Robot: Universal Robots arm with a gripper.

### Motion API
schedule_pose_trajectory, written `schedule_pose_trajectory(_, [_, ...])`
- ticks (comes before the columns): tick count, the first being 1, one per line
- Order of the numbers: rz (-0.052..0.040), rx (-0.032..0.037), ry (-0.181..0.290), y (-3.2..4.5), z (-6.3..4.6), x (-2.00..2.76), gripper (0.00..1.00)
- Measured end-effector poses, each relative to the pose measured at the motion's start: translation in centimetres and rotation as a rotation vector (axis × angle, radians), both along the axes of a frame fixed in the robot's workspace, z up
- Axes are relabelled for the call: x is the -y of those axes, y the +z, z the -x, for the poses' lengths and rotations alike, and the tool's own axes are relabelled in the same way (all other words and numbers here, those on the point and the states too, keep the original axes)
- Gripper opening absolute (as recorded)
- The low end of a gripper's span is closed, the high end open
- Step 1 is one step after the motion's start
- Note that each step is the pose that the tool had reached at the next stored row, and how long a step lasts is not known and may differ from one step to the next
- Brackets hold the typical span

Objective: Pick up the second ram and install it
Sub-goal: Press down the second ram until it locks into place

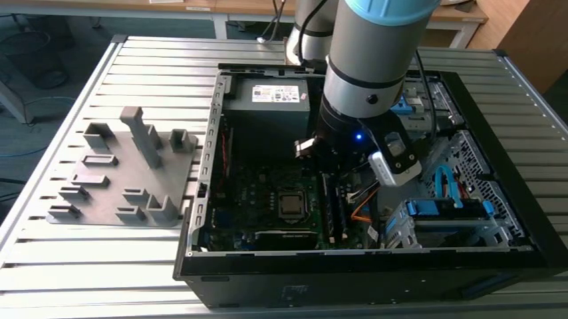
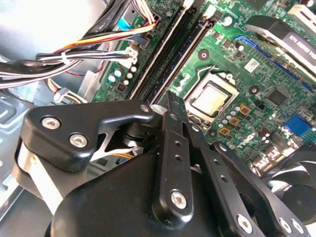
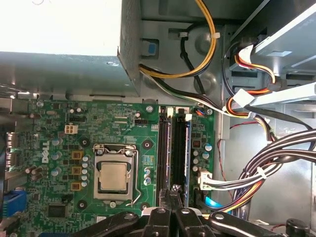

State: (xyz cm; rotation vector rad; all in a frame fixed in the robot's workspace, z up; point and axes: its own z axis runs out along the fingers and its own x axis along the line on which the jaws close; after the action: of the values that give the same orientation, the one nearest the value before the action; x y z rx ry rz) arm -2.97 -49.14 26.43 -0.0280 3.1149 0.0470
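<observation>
Green motherboard (image 3: 123, 123) carries two sticks in the slots beside the processor socket (image 3: 114, 177); the second ram (image 3: 187, 153) already sits seated there. Directly above those slots, the gripper (image 3: 171, 193) is pinched together, grasping nothing, so installation looks nearly complete.

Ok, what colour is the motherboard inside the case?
Green: the motherboard shows best in the first wrist view, with the pincer over its memory slots.

I can make out the hand (image 1: 330, 158) in the exterior view, below the arm (image 1: 368, 73). The second ram (image 3: 186, 158) is partly hidden behind the fingers (image 3: 173, 197).
</observation>
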Motion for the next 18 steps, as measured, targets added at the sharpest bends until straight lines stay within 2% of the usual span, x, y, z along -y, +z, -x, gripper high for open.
schedule_pose_trajectory(3, [-0.0005, -0.0001, 0.0, 0.02, 0.0, 0.0, 0.1])
schedule_pose_trajectory(6, [-0.0085, -0.0001, 0.0, -0.17, 0.0, -0.32, 0.1])
schedule_pose_trajectory(9, [-0.0124, -0.0001, 0.0, -0.68, 0.0, -1.11, 0.1])
schedule_pose_trajectory(16, [-0.0123, -0.0001, 0.0, -1.94, 0.0, -3.59, 0.1])
schedule_pose_trajectory(18, [-0.0125, 0.0, 0.0, -2.31, 0.0, -4.17, 0.1])
